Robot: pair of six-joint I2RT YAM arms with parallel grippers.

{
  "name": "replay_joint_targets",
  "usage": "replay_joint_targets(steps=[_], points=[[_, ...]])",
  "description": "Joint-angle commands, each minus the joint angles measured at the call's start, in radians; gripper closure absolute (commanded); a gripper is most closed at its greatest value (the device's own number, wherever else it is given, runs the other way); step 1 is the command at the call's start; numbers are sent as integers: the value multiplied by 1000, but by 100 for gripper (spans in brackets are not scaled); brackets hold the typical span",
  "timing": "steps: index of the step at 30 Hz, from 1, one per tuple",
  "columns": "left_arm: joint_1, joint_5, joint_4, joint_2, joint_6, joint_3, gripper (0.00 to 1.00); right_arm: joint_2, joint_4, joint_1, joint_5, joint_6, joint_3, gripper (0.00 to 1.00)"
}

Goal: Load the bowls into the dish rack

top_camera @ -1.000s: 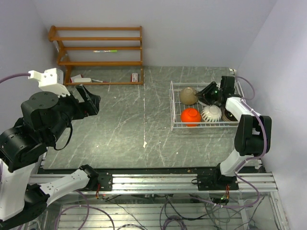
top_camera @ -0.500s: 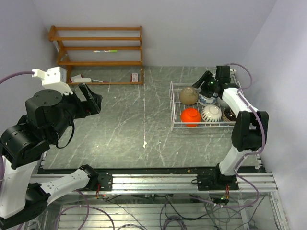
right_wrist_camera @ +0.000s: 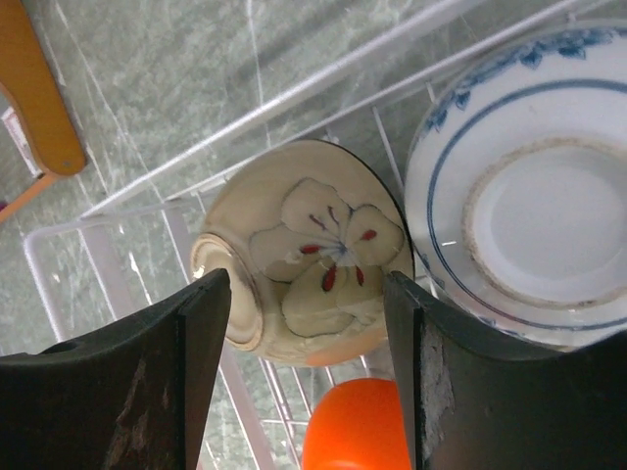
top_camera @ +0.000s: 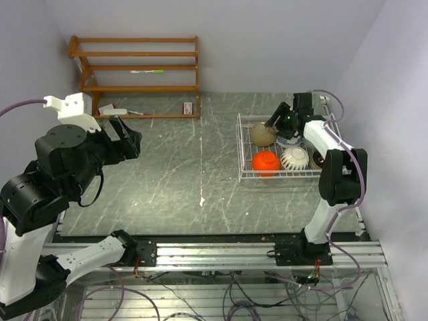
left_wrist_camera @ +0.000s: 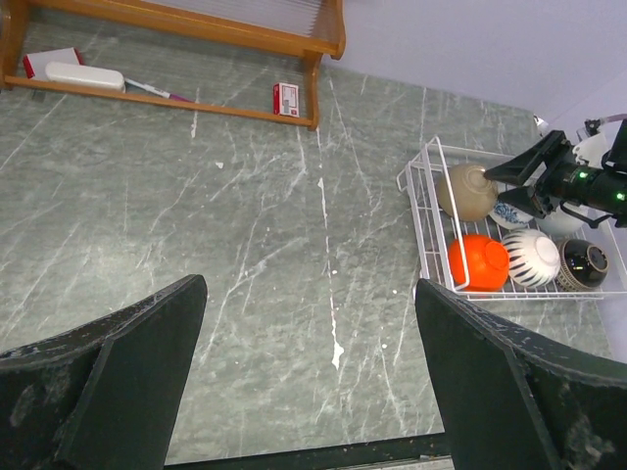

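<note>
The white wire dish rack (top_camera: 241, 152) stands at the right of the table. In it lie a tan bowl (top_camera: 261, 134), an orange-red bowl (top_camera: 266, 162), a ribbed white bowl (top_camera: 295, 158), a dark bowl (top_camera: 322, 160) and a blue-and-white bowl (top_camera: 291, 140), partly under my right arm. My right gripper (top_camera: 275, 123) is open just above the tan bowl. In the right wrist view its jaws (right_wrist_camera: 306, 294) straddle the flower-painted tan bowl (right_wrist_camera: 309, 250), without touching it, beside the blue-and-white bowl (right_wrist_camera: 519, 211) and the orange-red bowl (right_wrist_camera: 358, 426). My left gripper (left_wrist_camera: 309, 294) is open and empty, high over the left of the table. I cannot make out a plain white bowl.
A brown wooden shelf unit (top_camera: 137, 73) stands at the back left, with a white object (top_camera: 112, 111) and a small red-and-white box (top_camera: 188, 108) at its foot. The walls are close behind and to the right of the rack.
My right gripper has moved from the rack's back right toward the left and now hangs over the tan bowl, uncovering the blue-and-white bowl. The left arm has shifted slightly.
</note>
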Motion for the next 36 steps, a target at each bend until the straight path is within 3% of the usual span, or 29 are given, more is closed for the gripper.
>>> replay_joint_targets(steps=[1, 3, 5, 6, 11, 19, 24, 31, 36], points=[[-6, -13, 9, -11, 0, 13, 1, -39, -51, 45, -2, -6, -28, 33], [-6, -11, 13, -15, 0, 7, 1, -53, -116, 65, 56, -60, 15, 22], [-6, -9, 17, -19, -1, 1, 1, -47, -195, 89, 117, -120, 81, 2], [-7, -7, 18, -21, -3, -2, 1, -42, -233, 101, 142, -147, 118, 1], [-7, -4, 20, -33, -1, -13, 1, -30, -356, 169, 262, -206, 244, 0], [-7, -9, 9, -55, -5, -16, 1, 23, -501, 188, 357, -115, 331, 0], [-6, -19, -1, -66, -2, -13, 1, -100, -345, 189, 318, 38, 157, 0], [-7, -15, -22, -57, 2, 7, 1, -141, -270, 188, 377, 214, 54, 0], [-6, -17, -43, -60, -4, 22, 1, -197, -104, 180, 387, 300, -97, 0]])
